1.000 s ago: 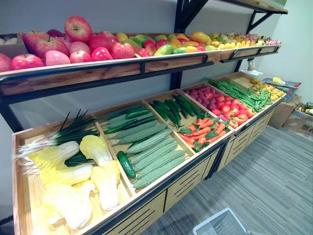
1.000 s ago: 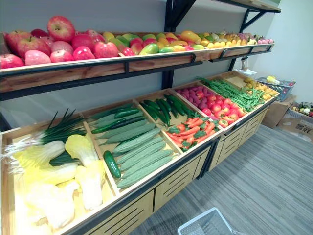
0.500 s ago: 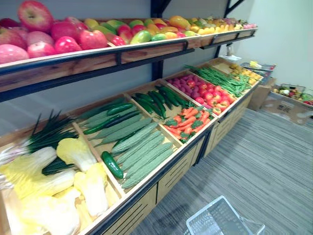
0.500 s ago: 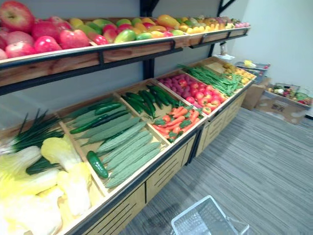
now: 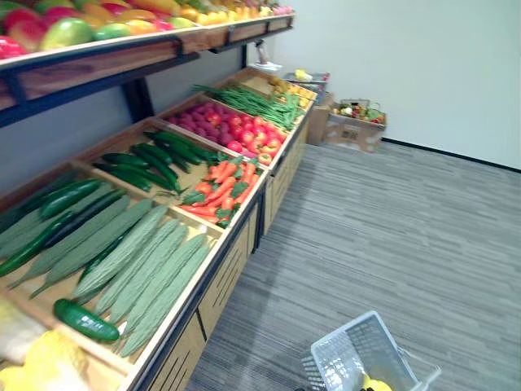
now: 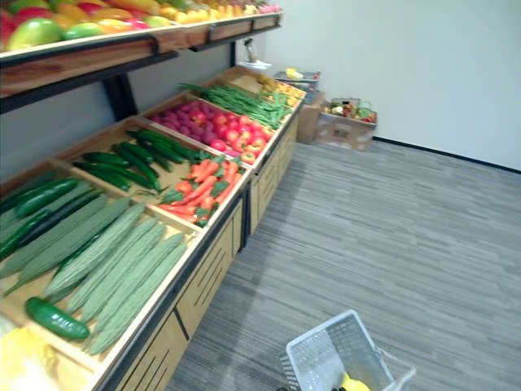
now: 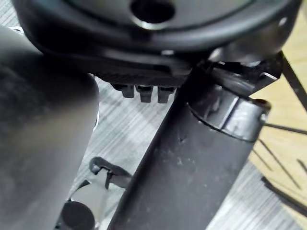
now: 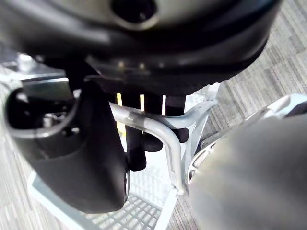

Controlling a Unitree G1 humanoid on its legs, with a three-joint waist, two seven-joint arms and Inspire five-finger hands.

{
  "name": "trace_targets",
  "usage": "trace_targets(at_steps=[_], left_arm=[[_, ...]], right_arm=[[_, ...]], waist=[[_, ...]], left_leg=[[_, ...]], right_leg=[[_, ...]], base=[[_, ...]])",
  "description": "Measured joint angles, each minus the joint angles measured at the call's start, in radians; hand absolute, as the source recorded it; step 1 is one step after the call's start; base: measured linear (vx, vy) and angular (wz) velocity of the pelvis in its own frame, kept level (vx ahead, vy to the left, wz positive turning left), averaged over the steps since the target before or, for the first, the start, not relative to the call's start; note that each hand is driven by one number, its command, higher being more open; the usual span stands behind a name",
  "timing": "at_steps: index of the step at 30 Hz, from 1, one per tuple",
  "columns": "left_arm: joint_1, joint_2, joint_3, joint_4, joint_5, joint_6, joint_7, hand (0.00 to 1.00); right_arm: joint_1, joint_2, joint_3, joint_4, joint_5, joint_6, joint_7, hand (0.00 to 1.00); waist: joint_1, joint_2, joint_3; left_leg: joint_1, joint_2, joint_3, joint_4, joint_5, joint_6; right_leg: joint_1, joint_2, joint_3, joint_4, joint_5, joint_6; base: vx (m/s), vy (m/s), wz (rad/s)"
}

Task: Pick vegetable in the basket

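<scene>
Dark right hand [image 8: 136, 151] hanging low, fingers curled round handle of white basket [image 5: 346, 358], left hand [image 7: 144, 52] empty

floor [image 5: 407, 236]: grey striped carpet | wall [image 5: 407, 65]: plain white | wooden display stand [image 5: 221, 281]: left
</scene>
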Motion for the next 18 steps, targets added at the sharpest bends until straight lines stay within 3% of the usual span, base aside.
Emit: trace_targets(at_steps=[3,8,11,15,17,18], left_arm=[[-0.007,0.005,-0.012,-0.005,0.02,0.033,-0.008,1.0],[-0.031,0.015,-0.028,-0.004,0.152,0.055,-0.062,1.0],[-0.058,0.045,-0.105,0.013,0.171,0.065,-0.066,1.0],[-0.084,0.072,-0.14,0.025,0.169,0.095,-0.049,1.0],[-0.086,0.087,-0.164,0.024,0.165,0.092,-0.039,1.0],[-0.085,0.087,-0.166,0.027,0.138,0.075,-0.035,1.0]], right_arm=[[0.006,-0.013,0.002,0.04,0.016,0.003,-0.027,0.0],[0.025,-0.015,0.002,0.077,0.076,0.003,-0.05,0.0],[0.023,-0.015,0.0,0.095,0.079,0.0,-0.049,0.0],[0.022,0.005,0.002,0.098,0.09,0.003,-0.048,0.0],[0.023,0.007,0.002,0.112,0.113,0.012,-0.048,0.0],[0.016,-0.012,0.002,0.127,0.112,0.017,-0.042,0.0]], waist=[[-0.005,-0.006,0.004],[-0.011,-0.01,0.002],[-0.026,-0.018,0.003],[-0.049,-0.061,-0.007],[-0.054,-0.085,-0.009],[-0.05,-0.089,-0.007]], left_leg=[[-0.004,-0.01,-0.009,0.032,0.028,0.016],[-0.006,-0.024,-0.052,0.006,0.041,-0.001],[-0.015,-0.038,-0.058,-0.02,0.045,-0.01],[-0.081,-0.029,-0.094,0.041,0.046,-0.012],[-0.136,-0.019,-0.202,0.168,0.041,0.004],[-0.148,-0.05,-0.308,0.164,-0.019,0.031]], right_leg=[[0.006,-0.006,0.024,-0.006,0.002,0.0],[0.026,-0.009,0.014,-0.058,0.026,0.01],[0.018,-0.013,0.014,-0.082,0.044,0.01],[-0.036,-0.021,0.018,-0.05,0.036,-0.001],[-0.036,-0.028,0.049,-0.048,0.035,-0.011],[-0.03,-0.027,0.078,-0.057,0.034,-0.012]], base=[[0.03,-0.058,-0.24],[-0.05,-0.003,0.09],[-0.08,0.022,0.0],[-0.07,-0.038,-0.04],[-0.06,-0.082,-0.29],[-0.09,-0.012,-0.53]])
